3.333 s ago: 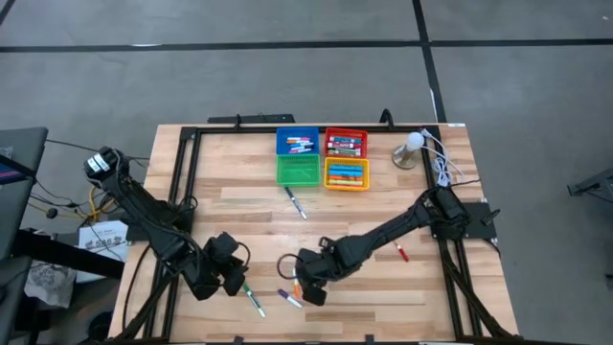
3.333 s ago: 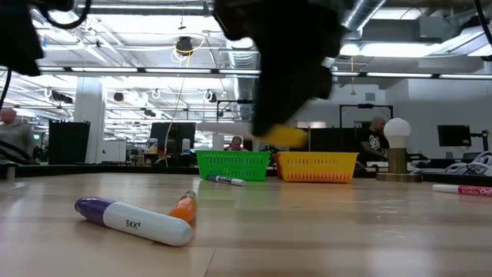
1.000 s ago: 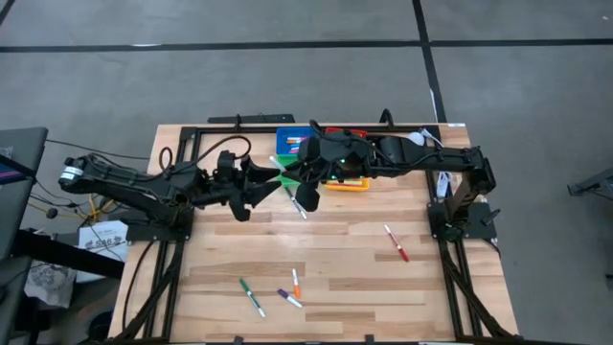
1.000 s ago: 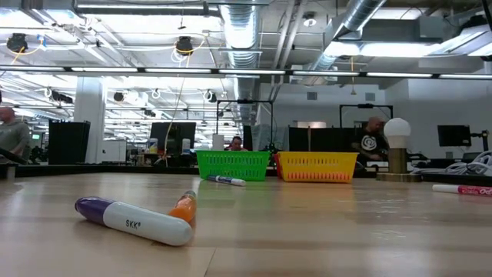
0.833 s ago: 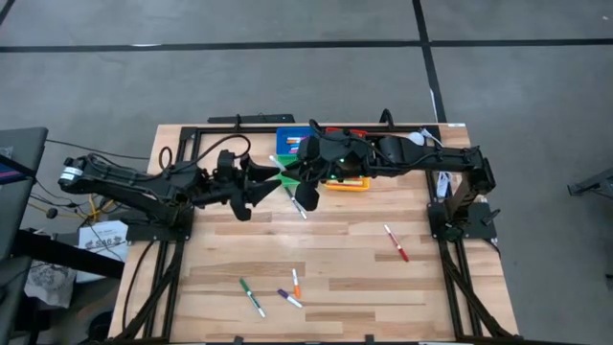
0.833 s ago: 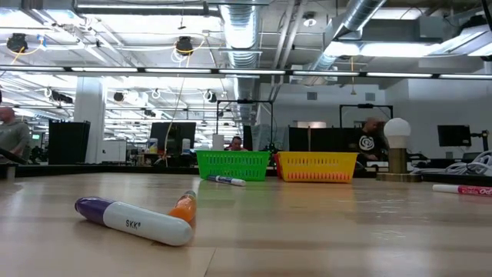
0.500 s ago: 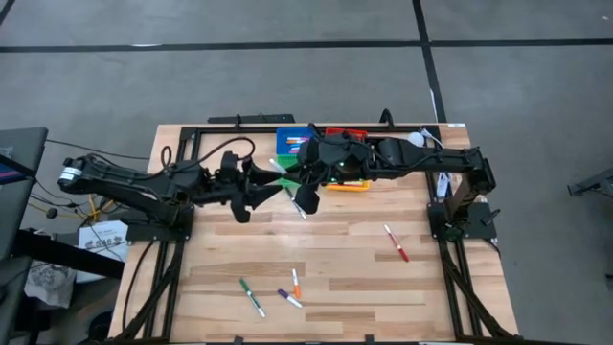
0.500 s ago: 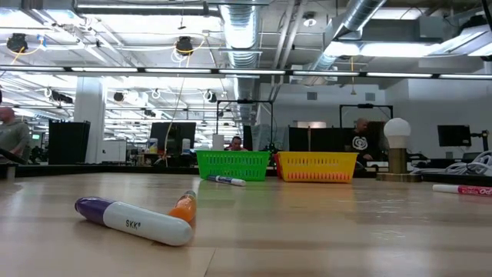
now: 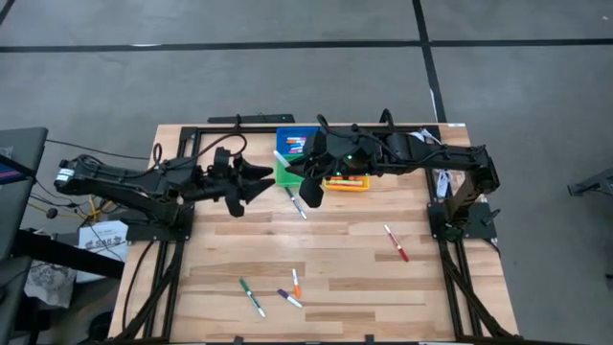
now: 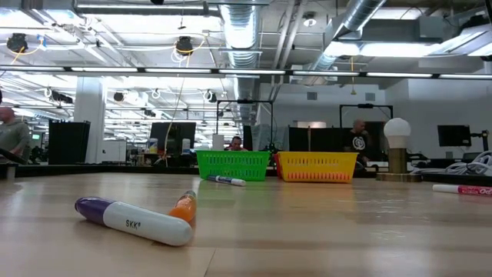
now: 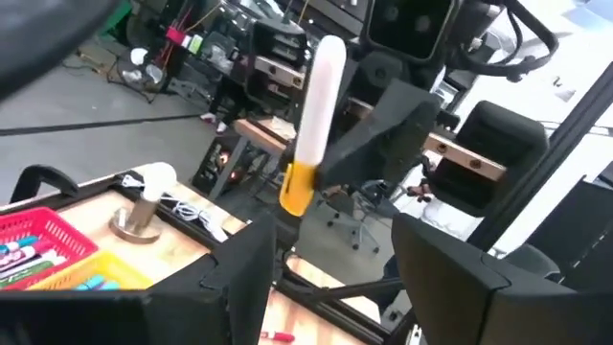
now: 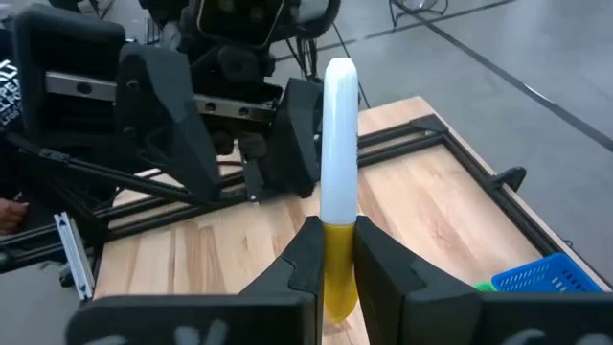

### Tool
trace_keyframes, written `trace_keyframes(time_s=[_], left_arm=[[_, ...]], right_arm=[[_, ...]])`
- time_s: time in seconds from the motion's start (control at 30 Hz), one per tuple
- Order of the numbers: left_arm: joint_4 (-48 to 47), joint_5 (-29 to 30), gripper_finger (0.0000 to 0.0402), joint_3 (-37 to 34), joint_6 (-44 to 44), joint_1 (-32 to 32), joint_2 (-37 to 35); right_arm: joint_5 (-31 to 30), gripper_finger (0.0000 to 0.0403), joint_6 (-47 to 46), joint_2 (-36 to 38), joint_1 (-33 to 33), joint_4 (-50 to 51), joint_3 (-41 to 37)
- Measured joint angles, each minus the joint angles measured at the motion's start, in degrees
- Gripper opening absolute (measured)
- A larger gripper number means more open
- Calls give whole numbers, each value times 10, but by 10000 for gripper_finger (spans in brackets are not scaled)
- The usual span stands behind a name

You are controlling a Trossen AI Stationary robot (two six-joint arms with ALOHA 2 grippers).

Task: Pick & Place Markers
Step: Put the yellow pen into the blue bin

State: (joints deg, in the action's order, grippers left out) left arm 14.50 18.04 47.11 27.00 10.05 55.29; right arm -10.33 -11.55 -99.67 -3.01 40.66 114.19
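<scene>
Open-plan lab: exposed ducts [image 10: 242,31], monitors [image 10: 171,137], office chair [image 11: 498,144].

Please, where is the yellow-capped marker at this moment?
The yellow-capped marker is held upright in the right gripper, above the table's far middle, by the green bin, facing the open left gripper.

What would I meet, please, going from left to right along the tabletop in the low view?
purple marker → green bin → yellow bin → white globe lamp → marker at the right edge
</scene>
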Motion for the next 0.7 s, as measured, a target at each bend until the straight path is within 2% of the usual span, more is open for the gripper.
trace_keyframes(time_s=[0.27,0.57,0.7], left_arm=[[63,-10,209,0,-16,-23,0],[76,-22,209,0,-17,-29,15],[110,-22,209,0,-25,-31,28]], right_arm=[[0,34,-5,0,0,0,0],[0,35,-15,0,0,-14,0],[7,32,-17,0,0,-19,0]])
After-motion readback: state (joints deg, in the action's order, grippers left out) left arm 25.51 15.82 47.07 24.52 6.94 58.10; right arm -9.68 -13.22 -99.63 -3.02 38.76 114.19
